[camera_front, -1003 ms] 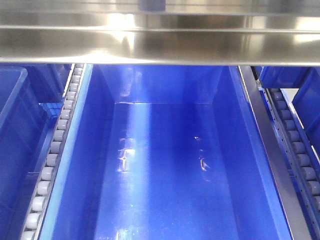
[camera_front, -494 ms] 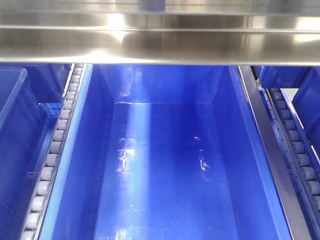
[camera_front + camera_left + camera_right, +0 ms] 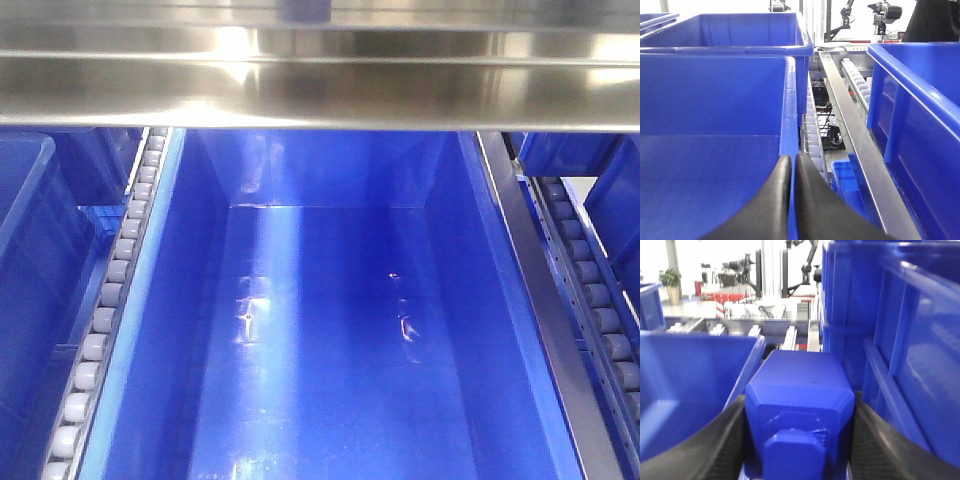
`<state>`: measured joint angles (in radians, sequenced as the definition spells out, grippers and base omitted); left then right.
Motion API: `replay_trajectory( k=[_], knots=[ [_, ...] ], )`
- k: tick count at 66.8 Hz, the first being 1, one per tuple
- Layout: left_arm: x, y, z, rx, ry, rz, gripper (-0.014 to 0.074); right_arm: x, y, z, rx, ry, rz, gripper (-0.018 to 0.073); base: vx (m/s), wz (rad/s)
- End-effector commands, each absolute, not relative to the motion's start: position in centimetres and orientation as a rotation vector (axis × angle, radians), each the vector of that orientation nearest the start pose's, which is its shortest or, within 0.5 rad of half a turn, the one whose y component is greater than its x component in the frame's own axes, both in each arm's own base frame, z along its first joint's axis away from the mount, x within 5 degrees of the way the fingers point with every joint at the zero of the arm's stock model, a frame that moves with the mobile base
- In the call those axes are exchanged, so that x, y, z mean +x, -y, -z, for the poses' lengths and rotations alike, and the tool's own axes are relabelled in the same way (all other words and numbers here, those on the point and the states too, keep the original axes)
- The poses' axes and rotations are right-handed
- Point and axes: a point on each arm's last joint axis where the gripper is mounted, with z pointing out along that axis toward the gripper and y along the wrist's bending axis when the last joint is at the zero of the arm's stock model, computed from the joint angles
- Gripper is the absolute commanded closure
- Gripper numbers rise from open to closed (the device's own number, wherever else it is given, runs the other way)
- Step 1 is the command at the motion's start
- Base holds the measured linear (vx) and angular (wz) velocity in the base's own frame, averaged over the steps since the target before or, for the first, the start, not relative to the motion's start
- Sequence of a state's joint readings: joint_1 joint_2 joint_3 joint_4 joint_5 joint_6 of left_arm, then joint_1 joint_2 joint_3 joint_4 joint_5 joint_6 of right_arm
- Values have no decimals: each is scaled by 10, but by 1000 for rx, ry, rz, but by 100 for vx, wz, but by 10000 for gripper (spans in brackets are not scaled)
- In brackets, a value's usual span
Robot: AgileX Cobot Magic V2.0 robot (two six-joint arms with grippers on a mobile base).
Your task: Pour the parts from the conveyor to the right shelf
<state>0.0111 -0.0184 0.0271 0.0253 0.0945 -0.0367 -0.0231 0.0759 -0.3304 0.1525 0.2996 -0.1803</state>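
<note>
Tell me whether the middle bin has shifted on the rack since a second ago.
No. The bin sits the same against the left roller rail.

Steel roller shelf (image 3: 320,90) carries blue bins (image 3: 330,330) — side by side.

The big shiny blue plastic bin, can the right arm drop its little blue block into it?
Probably yes. The right gripper holds the small blue studded block right beside the big blue plastic bin, whose top looks open, with nothing seen blocking it. The front view shows a bin with nothing in it.
</note>
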Motion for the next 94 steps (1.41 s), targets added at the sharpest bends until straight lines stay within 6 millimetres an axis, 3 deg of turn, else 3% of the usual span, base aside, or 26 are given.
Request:
replay_trajectory(
  k=[1, 17, 33, 44, 65, 86, 94],
  knots=[
    [55, 0, -210, -24, -1489, 15, 603, 39, -2, -310, -31, -1396, 29, 564, 0, 0],
    [55, 0, -210, -24, -1489, 15, 603, 50, -3, -317, -34, -1532, 1, 559, 0, 0],
    [55, 0, -210, -24, -1489, 15, 603, 87, -3, -343, -16, -1716, -39, 550, 0, 0],
    [55, 0, -210, -24, -1489, 15, 603, 114, -9, -349, -90, -1811, -56, 547, 0, 0],
    [55, 0, -210, -24, -1489, 15, 603, 154, -53, -351, -391, -1926, -220, 538, 0, 0],
    [55, 0, -210, -24, -1489, 15, 603, 213, -131, -340, -655, -2032, -342, 530, 0, 0],
    [55, 0, -210, -24, -1489, 15, 603, 242, -155, -328, -691, -2157, -357, 528, 0, 0]
  ],
)
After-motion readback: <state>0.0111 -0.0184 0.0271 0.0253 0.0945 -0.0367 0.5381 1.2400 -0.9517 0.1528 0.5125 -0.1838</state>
